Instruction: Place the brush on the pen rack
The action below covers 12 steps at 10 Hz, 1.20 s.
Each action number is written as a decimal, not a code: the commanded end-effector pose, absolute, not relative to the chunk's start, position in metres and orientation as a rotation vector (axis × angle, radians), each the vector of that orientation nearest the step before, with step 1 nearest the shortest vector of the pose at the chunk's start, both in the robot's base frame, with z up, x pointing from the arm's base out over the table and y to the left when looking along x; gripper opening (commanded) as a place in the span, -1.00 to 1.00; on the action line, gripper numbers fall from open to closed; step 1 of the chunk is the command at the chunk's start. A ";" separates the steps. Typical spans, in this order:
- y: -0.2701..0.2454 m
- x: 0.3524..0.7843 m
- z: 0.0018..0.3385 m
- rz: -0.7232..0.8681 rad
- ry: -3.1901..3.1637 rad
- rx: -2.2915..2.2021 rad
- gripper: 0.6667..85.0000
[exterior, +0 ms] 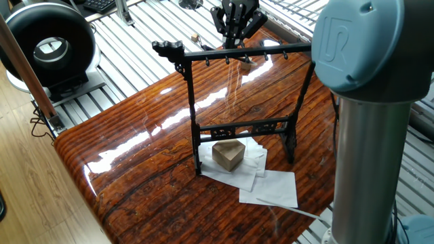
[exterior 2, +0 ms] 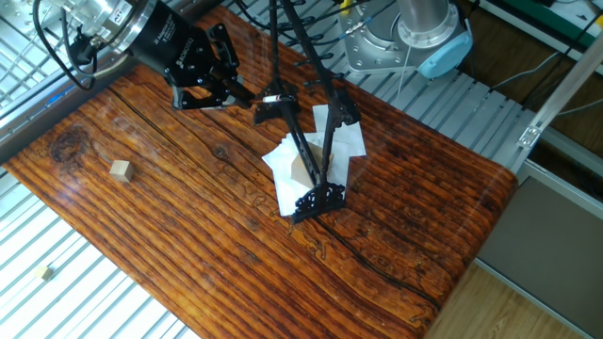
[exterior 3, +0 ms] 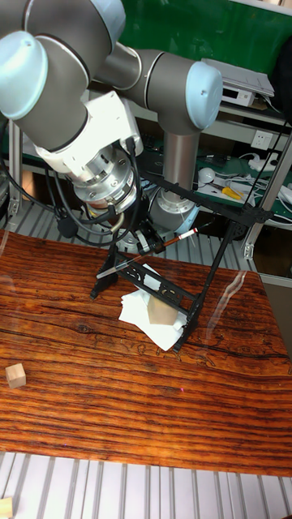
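While within hand [exterior 2: 229,89], brush [exterior 3: 180,236] near rack [exterior: 190,102]

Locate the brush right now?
In the tall fixed view the brush sticks out of the gripper, held in the air in front of the pen rack, just under its top crossbar.

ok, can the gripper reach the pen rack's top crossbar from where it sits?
Probably yes. The gripper hangs close beside the pen rack crossbar, the brush jutting from it, nothing visible between. The wooden block and paper lie low, under the rack.
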State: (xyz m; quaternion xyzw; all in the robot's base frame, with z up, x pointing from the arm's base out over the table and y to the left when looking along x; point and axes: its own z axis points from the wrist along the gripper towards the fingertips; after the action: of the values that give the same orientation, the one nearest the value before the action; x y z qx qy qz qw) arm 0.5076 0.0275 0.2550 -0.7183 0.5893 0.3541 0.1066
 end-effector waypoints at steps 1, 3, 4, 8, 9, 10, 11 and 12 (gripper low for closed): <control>0.028 0.509 0.254 1.014 1.691 -2.149 -0.99; 0.025 0.511 0.250 0.984 1.699 -2.168 -0.99; 0.026 0.510 0.251 0.989 1.702 -2.164 -0.99; 0.034 0.504 0.257 1.008 1.716 -2.141 -0.99; 0.034 0.502 0.259 1.013 1.715 -2.139 -0.99; 0.035 0.500 0.261 1.019 1.713 -2.134 -0.99; 0.034 0.497 0.265 1.036 1.707 -2.131 -0.99; 0.030 0.495 0.264 1.029 1.710 -2.140 -0.99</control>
State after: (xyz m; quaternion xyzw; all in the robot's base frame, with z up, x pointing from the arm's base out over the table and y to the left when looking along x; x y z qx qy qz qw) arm 0.4992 0.0306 0.2582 -0.7272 0.5838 0.3458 0.1039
